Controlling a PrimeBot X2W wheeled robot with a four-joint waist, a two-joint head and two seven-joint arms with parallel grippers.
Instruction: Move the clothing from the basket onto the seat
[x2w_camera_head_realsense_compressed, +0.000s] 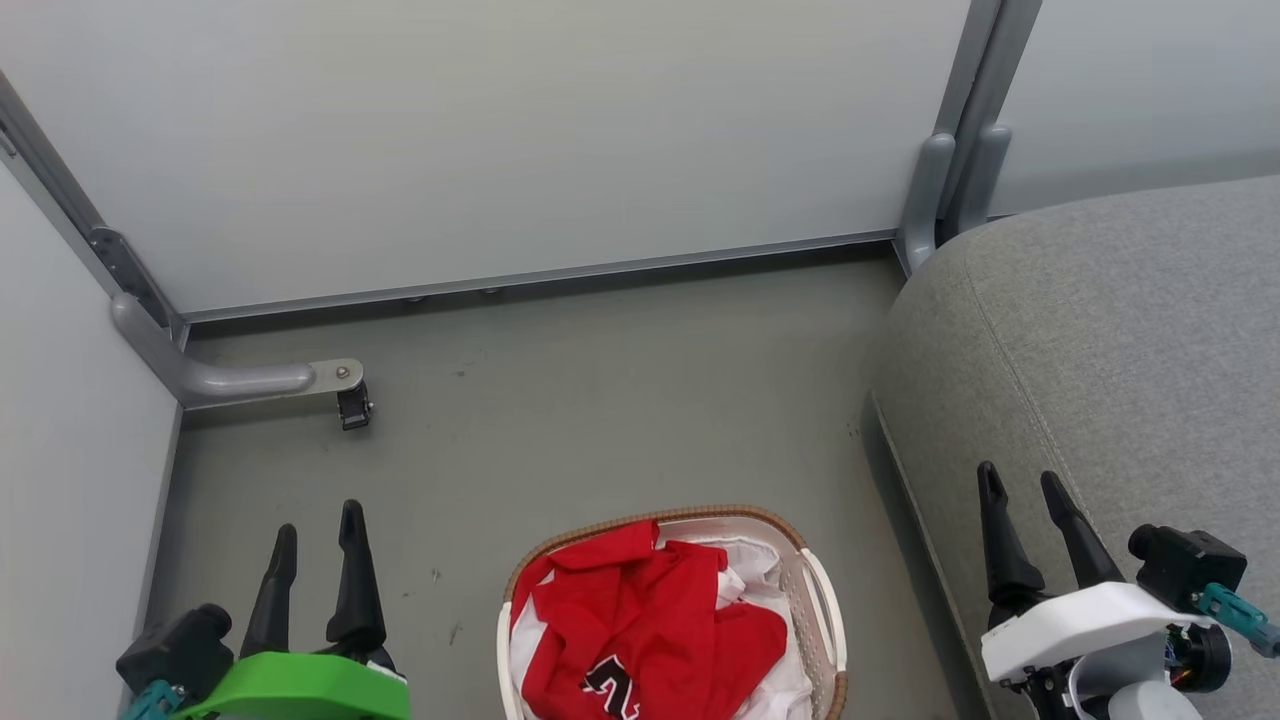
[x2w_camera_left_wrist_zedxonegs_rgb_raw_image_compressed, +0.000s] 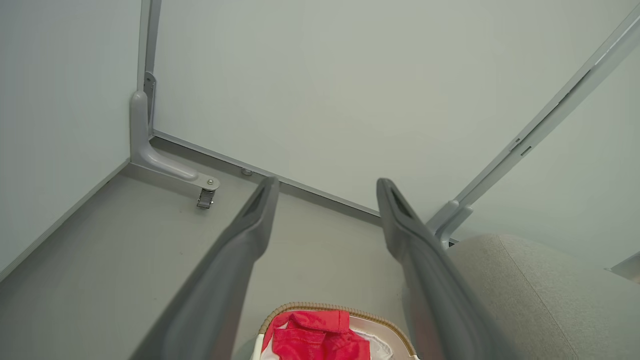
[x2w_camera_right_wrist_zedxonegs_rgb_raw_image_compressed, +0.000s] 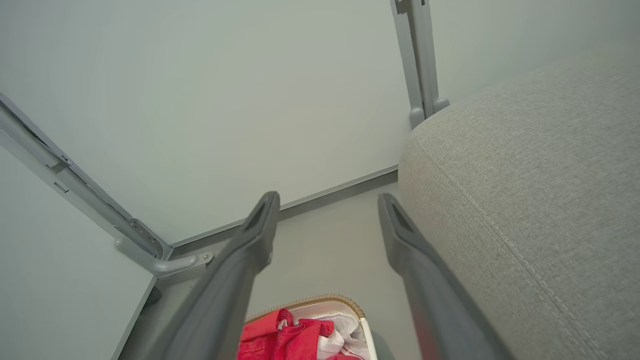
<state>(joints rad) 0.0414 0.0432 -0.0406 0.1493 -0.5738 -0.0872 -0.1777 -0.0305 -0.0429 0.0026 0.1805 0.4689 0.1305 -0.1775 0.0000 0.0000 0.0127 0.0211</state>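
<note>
The red clothing (x2w_camera_head_realsense_compressed: 645, 625) lies crumpled in the basket (x2w_camera_head_realsense_compressed: 822, 630), white panels showing and a black-and-white number print facing up. The basket is oval and white, with perforated sides and a brown woven rim. The grey fabric seat (x2w_camera_head_realsense_compressed: 1100, 340) stands just right of the basket.

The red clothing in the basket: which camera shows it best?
The head view: most of the clothing shows in the basket, lettering included. Each wrist view cuts it off at the bottom edge, between the fingers.
</note>
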